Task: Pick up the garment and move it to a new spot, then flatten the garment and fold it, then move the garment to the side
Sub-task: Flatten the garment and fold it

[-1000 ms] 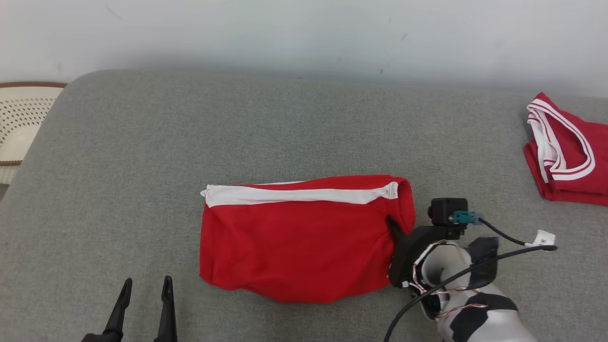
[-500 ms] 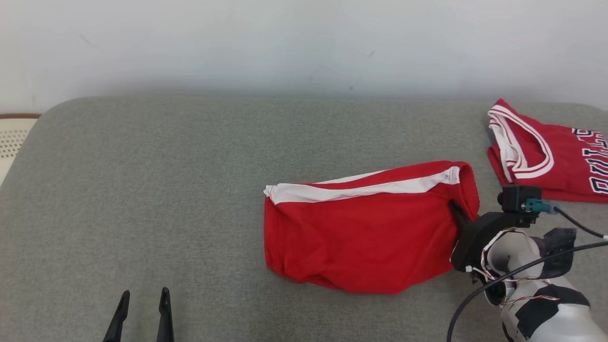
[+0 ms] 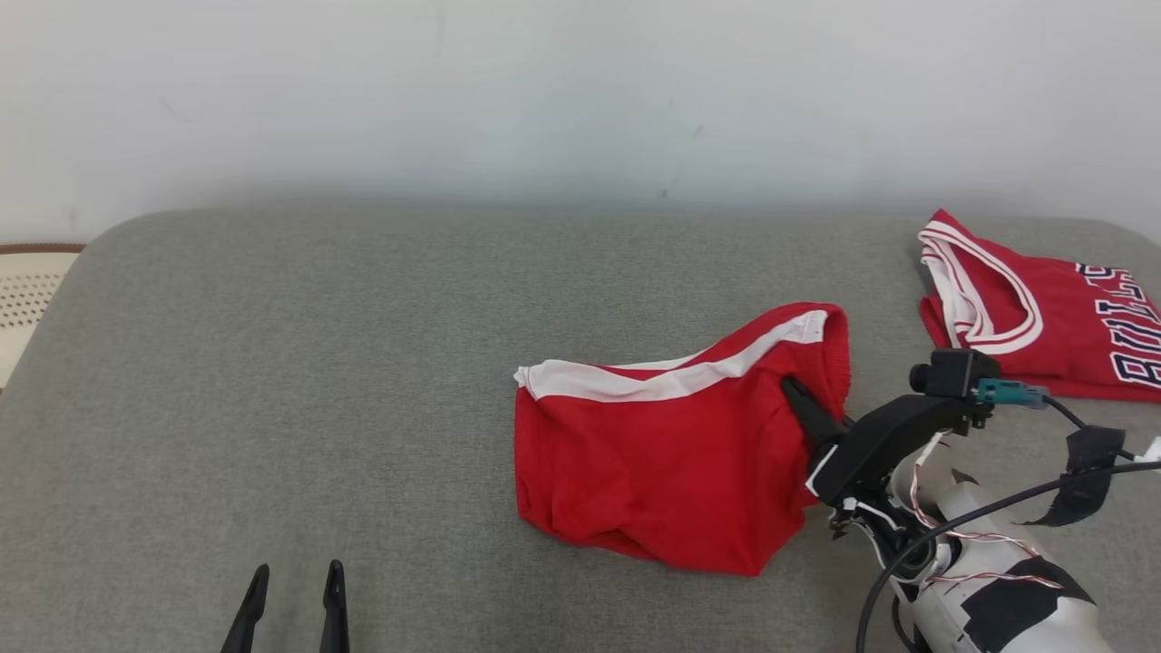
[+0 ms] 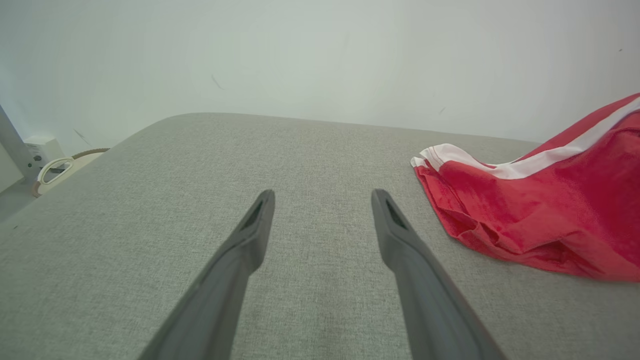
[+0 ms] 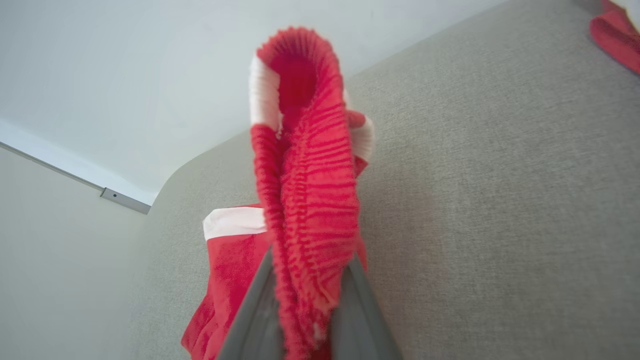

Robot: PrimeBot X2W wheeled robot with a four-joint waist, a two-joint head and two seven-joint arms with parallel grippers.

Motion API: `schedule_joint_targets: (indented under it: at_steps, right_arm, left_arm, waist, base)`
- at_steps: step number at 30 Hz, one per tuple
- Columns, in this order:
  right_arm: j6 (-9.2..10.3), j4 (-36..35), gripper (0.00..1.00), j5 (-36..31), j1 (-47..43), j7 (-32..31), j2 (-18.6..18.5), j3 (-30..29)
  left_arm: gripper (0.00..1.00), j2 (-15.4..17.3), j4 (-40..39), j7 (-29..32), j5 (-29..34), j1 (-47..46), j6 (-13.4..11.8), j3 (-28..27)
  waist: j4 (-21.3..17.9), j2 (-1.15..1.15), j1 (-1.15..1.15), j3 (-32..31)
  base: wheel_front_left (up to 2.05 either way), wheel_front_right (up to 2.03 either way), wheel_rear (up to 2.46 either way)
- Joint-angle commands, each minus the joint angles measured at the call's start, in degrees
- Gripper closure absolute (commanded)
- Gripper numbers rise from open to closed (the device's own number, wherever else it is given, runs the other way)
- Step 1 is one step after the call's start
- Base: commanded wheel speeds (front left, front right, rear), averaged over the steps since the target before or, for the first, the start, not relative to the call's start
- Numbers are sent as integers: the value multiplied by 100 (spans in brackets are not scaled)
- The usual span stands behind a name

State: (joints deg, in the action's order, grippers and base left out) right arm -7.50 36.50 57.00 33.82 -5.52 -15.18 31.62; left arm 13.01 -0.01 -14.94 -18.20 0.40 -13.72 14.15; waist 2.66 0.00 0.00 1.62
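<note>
The garment (image 3: 662, 453) is a pair of red shorts with a white side stripe, folded, on the grey cushion right of centre. My right gripper (image 3: 798, 404) is shut on its gathered waistband, and that right end is lifted off the cushion. In the right wrist view the ribbed waistband (image 5: 307, 165) stands bunched between my two fingers (image 5: 252, 320). My left gripper (image 3: 290, 603) stands open at the lower left, well clear of the cloth. In the left wrist view its fingers (image 4: 250, 235) are spread over bare cushion, with the garment (image 4: 540, 210) off to the right.
A folded red jersey (image 3: 1025, 308) with white trim and lettering lies at the cushion's far right. A pale perforated basket (image 3: 27, 295) sits beyond the cushion's left edge. A white wall (image 3: 580, 91) runs behind. Cables trail from my right wrist (image 3: 998, 508).
The head camera has shifted. My right gripper has drawn the garment rightward toward the jersey and now lifts its waistband end, tilting the stripe. The left gripper stays open and in place.
</note>
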Motion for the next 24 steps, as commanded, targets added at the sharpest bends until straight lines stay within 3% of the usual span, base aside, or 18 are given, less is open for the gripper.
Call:
schedule_joint_targets:
  at_steps: [1,9,24]
  right_arm:
    - [2,-59,100,60,-33,-25,16,46]
    - [1,49,100,162,140,-85,243,234]
    - [1,1149,100,-15,603,-93,755,420]
  left_arm:
    - [0,-6,18,-30,-13,84,0,18]
    - [0,-52,67,-26,-29,55,17,100]
    - [0,-232,286,-29,-42,-162,148,298]
  waist:
    - [83,0,0,-10]
    - [378,0,0,-30]
    - [813,0,0,57]
  base:
    - [0,0,0]
    - [0,0,0]
    - [0,0,0]
